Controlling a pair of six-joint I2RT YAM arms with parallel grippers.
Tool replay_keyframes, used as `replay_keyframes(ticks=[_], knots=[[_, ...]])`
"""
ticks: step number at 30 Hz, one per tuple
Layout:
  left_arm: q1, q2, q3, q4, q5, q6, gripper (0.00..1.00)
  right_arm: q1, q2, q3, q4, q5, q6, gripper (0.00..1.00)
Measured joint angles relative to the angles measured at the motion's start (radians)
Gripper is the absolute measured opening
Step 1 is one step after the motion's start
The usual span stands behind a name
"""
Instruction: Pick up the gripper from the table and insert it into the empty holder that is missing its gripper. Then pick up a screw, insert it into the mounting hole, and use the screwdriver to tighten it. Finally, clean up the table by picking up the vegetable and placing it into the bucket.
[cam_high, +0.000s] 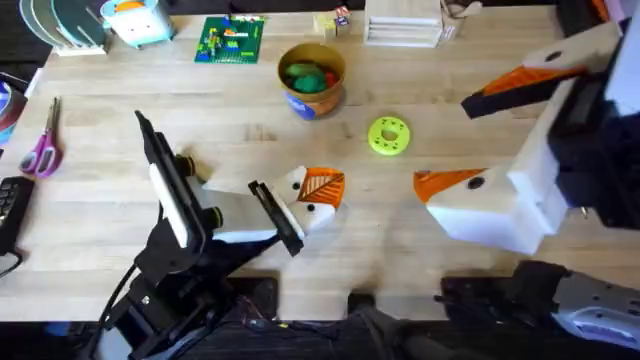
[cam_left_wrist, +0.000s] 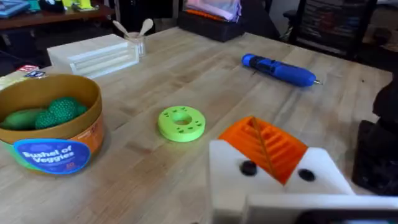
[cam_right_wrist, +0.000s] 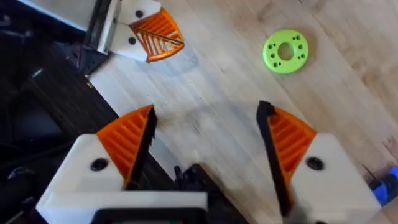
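Note:
The tan bucket (cam_high: 313, 92) (cam_left_wrist: 53, 146) stands at the table's far middle with green vegetables (cam_high: 305, 76) (cam_left_wrist: 46, 115) inside. My left gripper (cam_high: 322, 190) (cam_left_wrist: 264, 146) rests low near the front middle, its white blocks shut with the orange ribbed pads pressed together and nothing between them. Dark round holes show on its sides. My right gripper (cam_high: 442, 140) (cam_right_wrist: 207, 124) hovers high on the right, open and empty, orange pads on both fingers. The blue screwdriver (cam_left_wrist: 280, 70) (cam_right_wrist: 388, 183) lies on the table (cam_high: 120, 215) to the right. A loose screw and an empty holder are out of view.
A green disc with holes (cam_high: 388, 136) (cam_left_wrist: 181, 122) (cam_right_wrist: 285, 51) lies between the bucket and the right gripper. Pink scissors (cam_high: 42, 150) lie at the left edge. A green brick plate (cam_high: 230, 40) and white wooden blocks (cam_high: 402, 25) line the far edge.

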Motion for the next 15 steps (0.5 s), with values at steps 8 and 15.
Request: replay_keyframes(ticks=[8,15], knots=[[0.000,0.000,0.000,0.000,0.000,0.000,0.011,-0.190,-0.011,-0.057,0.016,0.109,0.059,0.981],[0.000,0.000,0.000,0.000,-0.003,0.000,0.011,-0.582,-0.033,-0.335,0.183,0.126,0.058,0.985]])
